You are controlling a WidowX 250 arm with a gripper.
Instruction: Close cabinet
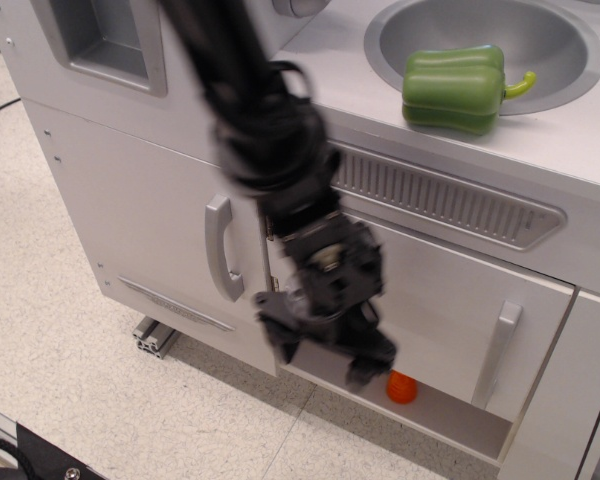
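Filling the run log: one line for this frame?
task: close cabinet | door: looks shut | hand: open, empty, left of handle, motion-blurred | pepper: on sink rim

The arm (250, 110) reaches down from the top of the view, blurred. Its gripper (325, 358) points downward, fingers (362, 370) spread apart, holding nothing.

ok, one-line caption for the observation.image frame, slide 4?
Gripper, blurred, in front of the cabinet door's hinge side; door looks nearly shut, green pepper on the sink rim.
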